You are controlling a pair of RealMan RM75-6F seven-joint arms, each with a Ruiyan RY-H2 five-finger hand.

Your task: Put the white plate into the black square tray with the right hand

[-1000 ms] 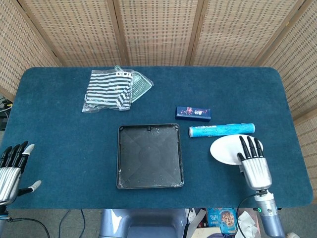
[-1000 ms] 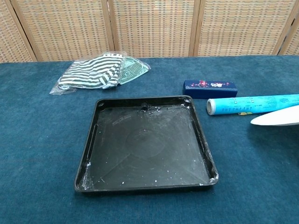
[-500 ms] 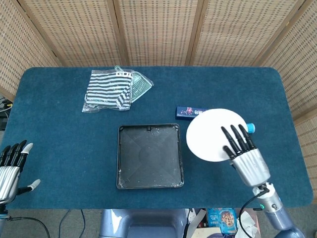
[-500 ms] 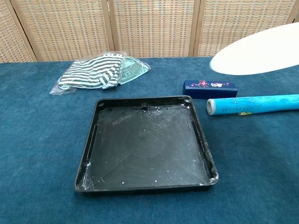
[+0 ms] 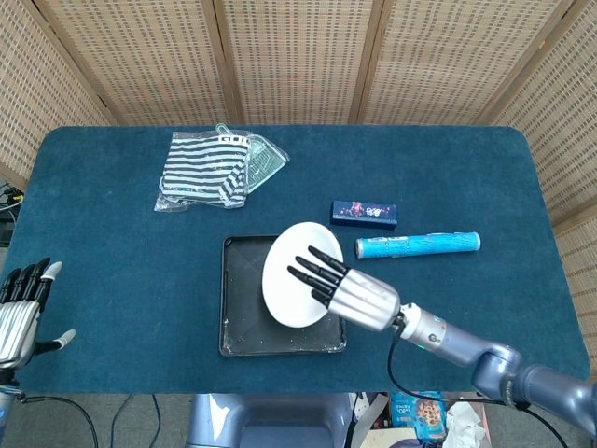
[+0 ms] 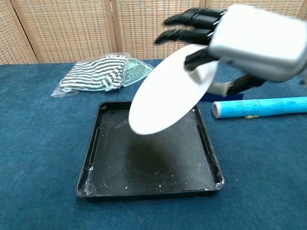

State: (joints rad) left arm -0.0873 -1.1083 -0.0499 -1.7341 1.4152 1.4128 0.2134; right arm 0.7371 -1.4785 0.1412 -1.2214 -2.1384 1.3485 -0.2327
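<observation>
My right hand holds the white plate by its right edge, dark fingers lying across the top. The plate hangs tilted in the air above the black square tray, its lower edge toward the tray's left half. The tray sits near the table's front edge, with white crumbs on its floor. My left hand rests open at the front left corner, away from everything.
A blue tube and a dark blue box lie right of the tray. A striped bag with a clear item lies at the back left. Wicker screens stand behind the table.
My right hand lifted the white plate off the table at the right and carried it left over the black tray, tilting it. The left hand barely moved.
</observation>
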